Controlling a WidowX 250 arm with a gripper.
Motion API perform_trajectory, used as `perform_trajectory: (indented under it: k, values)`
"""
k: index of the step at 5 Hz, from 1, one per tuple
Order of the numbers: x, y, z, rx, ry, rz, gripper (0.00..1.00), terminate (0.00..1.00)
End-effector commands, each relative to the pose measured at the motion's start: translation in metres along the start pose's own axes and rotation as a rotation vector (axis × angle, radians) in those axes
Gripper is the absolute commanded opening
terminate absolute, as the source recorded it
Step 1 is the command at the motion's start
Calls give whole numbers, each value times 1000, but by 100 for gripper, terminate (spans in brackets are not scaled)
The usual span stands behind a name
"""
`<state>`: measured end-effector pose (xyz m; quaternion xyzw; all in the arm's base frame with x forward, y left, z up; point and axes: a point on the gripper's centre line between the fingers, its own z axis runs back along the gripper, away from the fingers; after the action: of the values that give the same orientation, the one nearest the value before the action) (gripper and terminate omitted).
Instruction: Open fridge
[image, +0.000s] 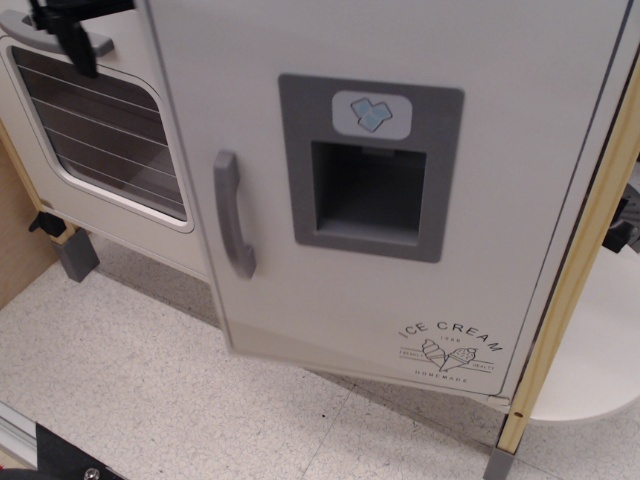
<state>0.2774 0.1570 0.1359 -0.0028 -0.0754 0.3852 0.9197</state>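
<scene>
Fridge door fills the middle of the view, just right of the oven door; its handle-side edge stands off the cabinet, so it's ajar, hinged on the far side. Step in hand, as I read it: the opening swing, only partly done. Pincer is barely in view at the top left, above the oven door, well apart from the fridge handle. Can't tell if it's clenched or released. Next move calls for staying behind the door's free edge and pushing it further outward along the hinge arc.
</scene>
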Motion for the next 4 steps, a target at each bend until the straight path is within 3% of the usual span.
perform_trajectory:
  k: [1,4]
  values:
    - [-36,34,32,-39,-29,-167,100,0]
    - [-121,16,28,-18,14,-441,100,0]
